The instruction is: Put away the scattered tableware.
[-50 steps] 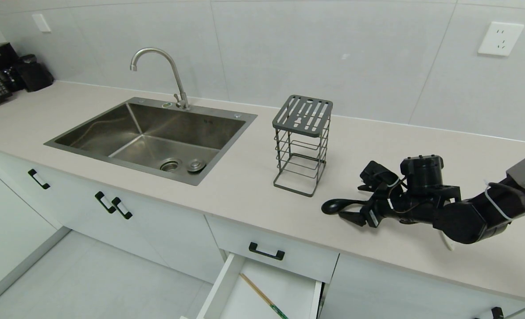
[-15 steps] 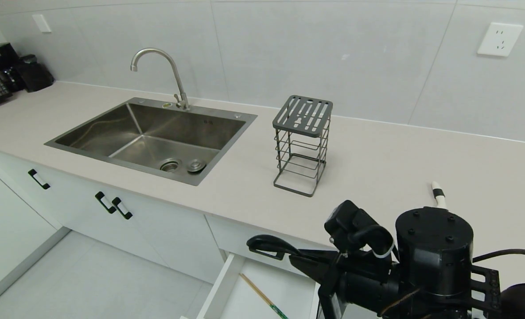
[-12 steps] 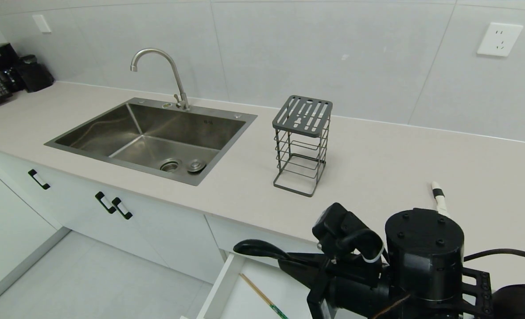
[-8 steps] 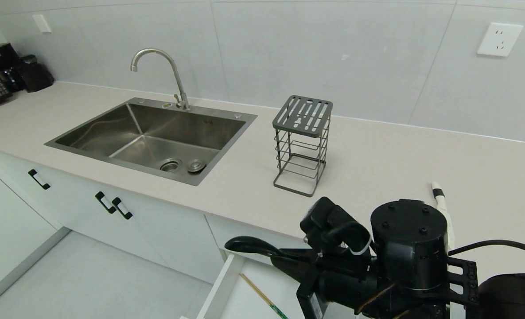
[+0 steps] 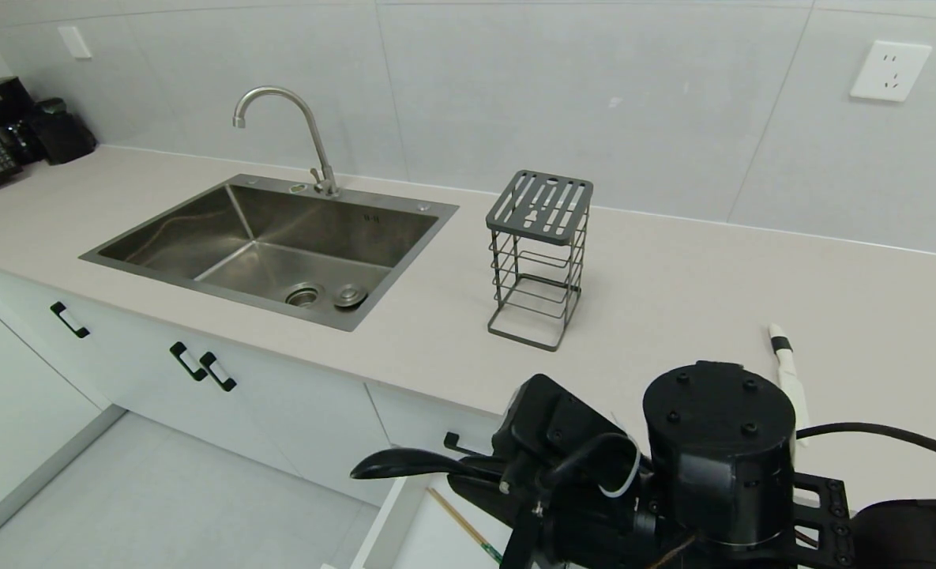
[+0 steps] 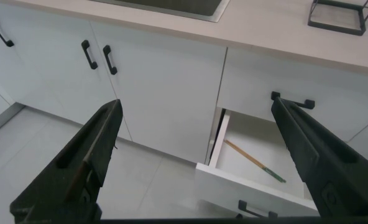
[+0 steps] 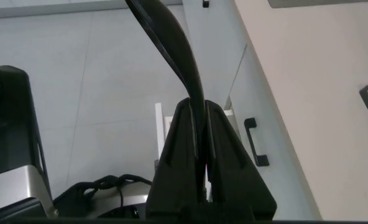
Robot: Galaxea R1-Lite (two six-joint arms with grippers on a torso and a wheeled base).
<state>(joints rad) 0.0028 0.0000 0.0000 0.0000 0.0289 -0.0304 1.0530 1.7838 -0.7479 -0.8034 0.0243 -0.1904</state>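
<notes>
Well, black spoon [image 5: 404,465] in right gripper [image 7: 198,111].

Pale tabletop [image 5: 673,269] here, with the wire rack [image 5: 539,261] standing upright near its middle. Sunk into the surface to the rack's left sits the steel sink [image 5: 317,225]. Right of the rack, nearer the front edge, a white utensil [image 5: 785,365] lies flat. Far left of the rack are black appliances [image 5: 9,126].
</notes>
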